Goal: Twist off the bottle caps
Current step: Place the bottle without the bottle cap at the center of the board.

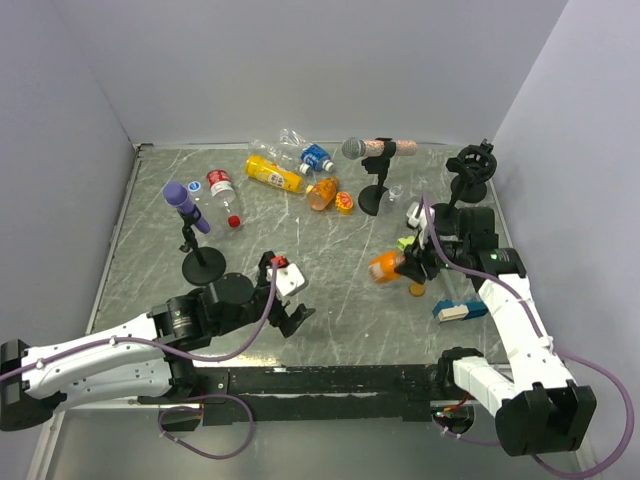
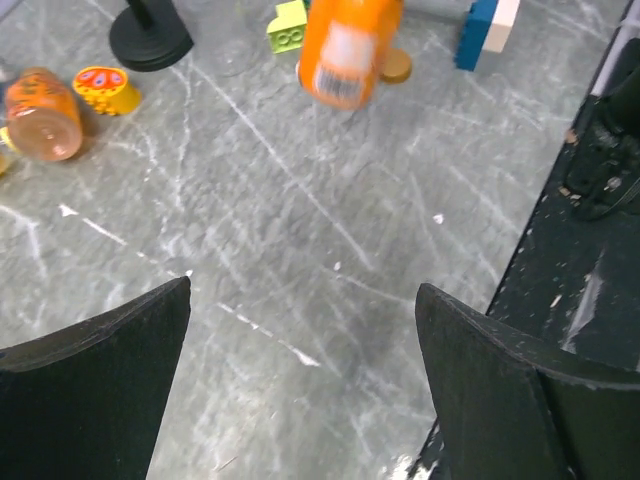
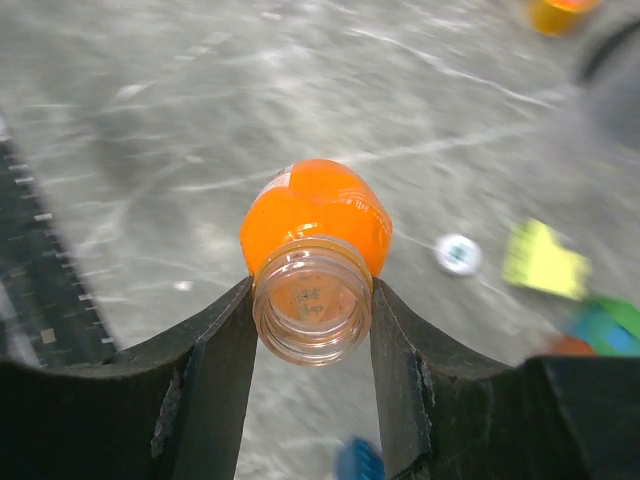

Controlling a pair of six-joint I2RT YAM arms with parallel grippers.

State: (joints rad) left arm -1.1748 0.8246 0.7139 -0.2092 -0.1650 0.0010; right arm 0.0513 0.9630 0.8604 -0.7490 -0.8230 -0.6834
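Observation:
My right gripper (image 3: pixel 312 300) is shut on the neck of a stubby orange bottle (image 3: pixel 315 205), whose mouth is uncapped and faces the wrist camera. From above, that bottle (image 1: pixel 385 267) hangs by the right gripper (image 1: pixel 408 262) well above the table. An orange-brown cap (image 1: pixel 417 290) lies right beside it, seen also in the left wrist view as the same cap (image 2: pixel 397 66). A white cap (image 3: pixel 459 254) lies loose. My left gripper (image 1: pixel 292 297) stands open and empty over bare table (image 2: pixel 303 320). More bottles lie at the back: yellow (image 1: pixel 272 175), blue-labelled (image 1: pixel 312 156), red-labelled (image 1: pixel 220 185) and orange (image 1: pixel 322 193).
A purple-headed microphone (image 1: pixel 185 207) and a grey-headed one (image 1: pixel 355 148) stand on black round bases. A yellow-green block (image 1: pixel 405 243) and a blue-and-white block (image 1: pixel 455 311) lie near the right arm. A black clamp stand (image 1: pixel 472 165) is at the back right. Grey walls enclose the table.

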